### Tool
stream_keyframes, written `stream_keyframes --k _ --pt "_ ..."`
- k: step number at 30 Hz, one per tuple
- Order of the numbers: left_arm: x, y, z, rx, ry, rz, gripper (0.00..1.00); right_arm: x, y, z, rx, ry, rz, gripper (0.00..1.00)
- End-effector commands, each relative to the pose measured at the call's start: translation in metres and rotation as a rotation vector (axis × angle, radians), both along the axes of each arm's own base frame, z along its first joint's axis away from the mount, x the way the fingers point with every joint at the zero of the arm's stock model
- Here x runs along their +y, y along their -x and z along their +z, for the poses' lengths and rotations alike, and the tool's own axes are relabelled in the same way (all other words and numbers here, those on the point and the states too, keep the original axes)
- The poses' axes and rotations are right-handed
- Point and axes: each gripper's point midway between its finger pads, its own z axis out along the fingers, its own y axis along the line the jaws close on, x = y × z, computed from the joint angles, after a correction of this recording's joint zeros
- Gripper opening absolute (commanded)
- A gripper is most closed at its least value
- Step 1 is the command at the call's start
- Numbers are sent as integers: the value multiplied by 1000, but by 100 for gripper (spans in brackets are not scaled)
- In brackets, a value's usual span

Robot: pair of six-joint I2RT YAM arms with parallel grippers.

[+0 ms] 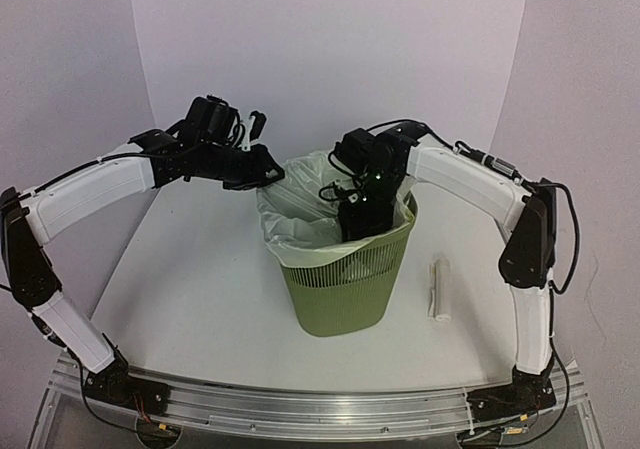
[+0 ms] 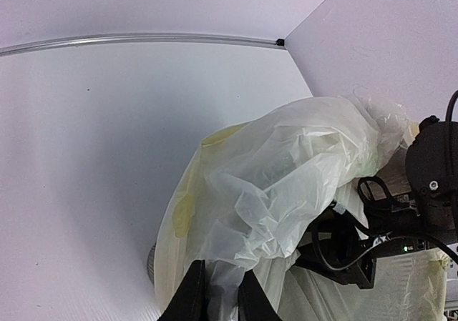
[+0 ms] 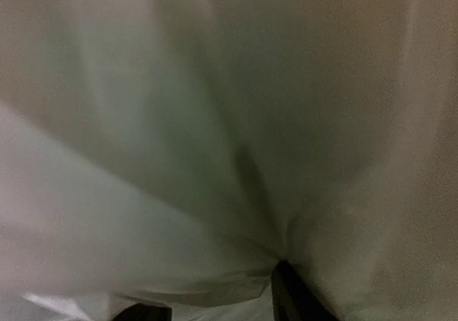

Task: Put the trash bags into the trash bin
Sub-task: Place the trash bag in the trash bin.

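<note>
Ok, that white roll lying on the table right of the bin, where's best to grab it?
I'd take the white roll around its middle, coming straight down from above with the jaws closing across its narrow width. It lies flat on the table, long and slim, its length running away from the bases, with nothing touching it and the trash bin standing apart on its left.

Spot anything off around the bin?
The trash bag sits lopsided: film is bunched up over the far-left rim of the trash bin, where the left claw pinches it, while the near-right rim shows bare green. A white roll lies loose on the table right of the bin. Nothing visibly spilled or torn.
</note>
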Motion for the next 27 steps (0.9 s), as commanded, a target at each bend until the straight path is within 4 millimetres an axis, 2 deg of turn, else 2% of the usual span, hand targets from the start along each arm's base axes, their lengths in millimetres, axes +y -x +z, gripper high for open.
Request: stream_keyframes --k 1,5,7,10,12,14,19,23,27 --pt "-11 2 -3 -9 -23 -60 5 12 6 68 -65 -190 70 50" --pt "-13 1 -5 -7 -23 -64 6 25 23 127 -111 -379 145 56" --pt "-12 0 -7 -5 -29 -58 7 21 32 157 -161 -445 160 61" --pt "-11 -2 -8 -6 -32 -46 8 5 39 183 -241 -474 137 75" --pt "-10 -3 -8 -8 -35 -40 9 -10 45 193 -286 -472 115 82" --pt "-9 -4 -9 -10 -40 -35 9 -21 53 191 -292 -463 104 87" --pt "-9 -7 -9 -18 -52 -30 9 -44 69 206 -362 -489 98 88" --pt "-12 -7 -10 -16 -53 -43 10 -56 65 230 -492 -549 35 89" --pt "-16 -8 -10 -12 -49 -57 11 -91 51 246 -636 -512 -136 91"
